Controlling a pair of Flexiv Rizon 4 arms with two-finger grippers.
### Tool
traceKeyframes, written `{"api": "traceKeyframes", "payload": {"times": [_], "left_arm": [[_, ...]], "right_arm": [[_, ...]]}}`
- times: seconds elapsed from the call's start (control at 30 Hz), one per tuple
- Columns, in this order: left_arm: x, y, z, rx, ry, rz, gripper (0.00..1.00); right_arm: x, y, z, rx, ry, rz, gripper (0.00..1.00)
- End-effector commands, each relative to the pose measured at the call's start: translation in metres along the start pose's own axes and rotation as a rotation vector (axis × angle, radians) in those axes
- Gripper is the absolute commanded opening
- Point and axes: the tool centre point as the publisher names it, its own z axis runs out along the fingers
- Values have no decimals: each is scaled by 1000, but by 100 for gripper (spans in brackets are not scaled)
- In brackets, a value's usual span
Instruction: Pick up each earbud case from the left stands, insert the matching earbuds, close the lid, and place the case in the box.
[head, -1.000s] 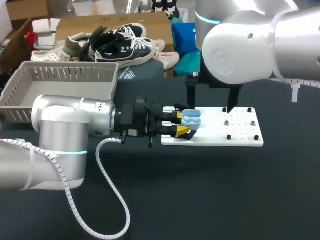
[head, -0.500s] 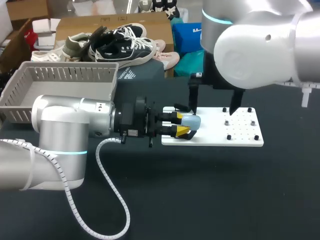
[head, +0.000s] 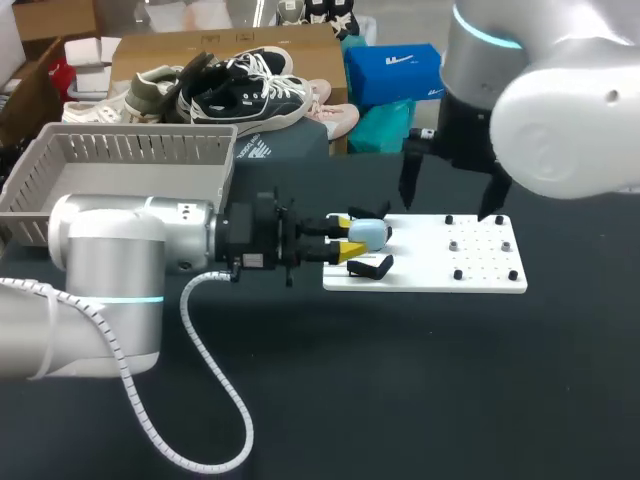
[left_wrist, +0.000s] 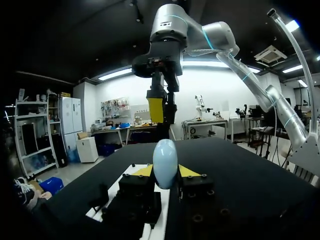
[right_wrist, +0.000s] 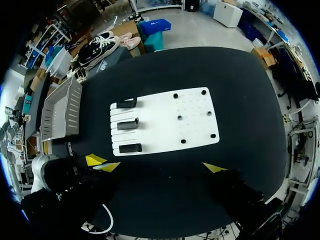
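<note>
A light blue earbud case (head: 369, 233) with its lid down is held between the yellow tips of my left gripper (head: 351, 241), just above the left end of the white board (head: 470, 270). In the left wrist view the case (left_wrist: 165, 162) stands upright, clamped from both sides by the gripper (left_wrist: 165, 173). My right gripper (head: 447, 208) hangs open above the board's far edge, clear of the case. In the right wrist view, its tips (right_wrist: 160, 166) are far apart, and the board's three black stands (right_wrist: 128, 123) are bare.
A grey basket (head: 120, 150) stands at the back left of the table, behind my left arm. Small black pegs (head: 457, 274) stick up on the right half of the board. A white cable (head: 200, 380) loops from my left arm over the table's front.
The case's lid, open a second ago, is now down. My right arm has lifted and drawn back to the right. My left gripper has pulled the case slightly to the left.
</note>
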Motion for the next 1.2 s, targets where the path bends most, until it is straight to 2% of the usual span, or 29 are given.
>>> {"api": "traceKeyframes", "payload": {"times": [0.03, 0.23, 0.43, 0.5, 0.83, 1.03, 1.2], "left_arm": [[-9, -12, -36, -121, 34, -10, 0], [-2, 4, -91, -306, 96, -51, 0], [4, 34, -148, -526, 189, -84, 0], [3, 42, -162, -572, 240, -75, 0], [-2, 81, -220, -766, 380, -102, 0], [5, 109, -253, -861, 574, -101, 0], [19, 136, -266, -885, 664, -168, 0]], "right_arm": [[9, -12, -1, -38, -108, 2, 100], [9, -12, -1, -38, -108, 2, 100], [9, -12, -1, -38, -108, 2, 100], [9, -12, -1, -38, -108, 2, 100], [9, -12, -1, -38, -108, 2, 100], [9, -12, -1, -38, -108, 2, 100], [9, -12, -1, -38, -108, 2, 100]]}}
